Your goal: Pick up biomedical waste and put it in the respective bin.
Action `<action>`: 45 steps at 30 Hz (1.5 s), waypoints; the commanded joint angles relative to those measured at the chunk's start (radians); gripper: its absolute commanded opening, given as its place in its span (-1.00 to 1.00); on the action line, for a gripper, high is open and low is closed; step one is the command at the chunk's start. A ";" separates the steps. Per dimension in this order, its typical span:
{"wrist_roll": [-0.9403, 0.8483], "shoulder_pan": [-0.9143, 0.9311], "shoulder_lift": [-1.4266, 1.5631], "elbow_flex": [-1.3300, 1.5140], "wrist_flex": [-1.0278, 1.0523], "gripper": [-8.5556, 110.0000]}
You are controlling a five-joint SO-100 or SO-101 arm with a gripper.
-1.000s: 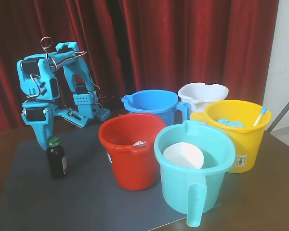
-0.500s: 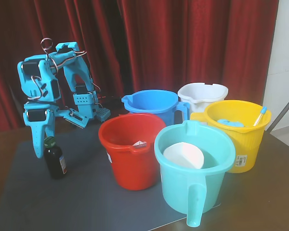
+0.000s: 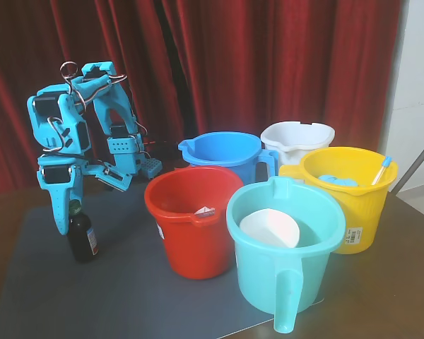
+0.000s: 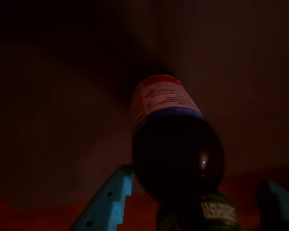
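The biomedical waste, a dark brown bottle (image 3: 83,239) with a green cap, stands upright on the grey mat (image 3: 127,296) at the left of the fixed view. My gripper (image 3: 70,214) points down over its top, with the jaws on either side of the body. In the wrist view the bottle (image 4: 176,144) fills the centre with its red, white and blue label showing. My gripper (image 4: 197,214) straddles the body, with small gaps to the fingers (image 4: 111,204). The royal-blue bin (image 3: 222,152) stands behind the red bucket, to the right of the arm.
A red bucket (image 3: 194,219), a teal bucket (image 3: 283,282) holding a white piece, a yellow bucket (image 3: 357,212) with a blue-tipped syringe (image 3: 381,169), and a white bucket (image 3: 297,135) cluster right of the bottle. A red curtain hangs behind.
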 commanded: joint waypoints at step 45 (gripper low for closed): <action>0.060 -0.069 0.011 -0.127 0.028 -0.83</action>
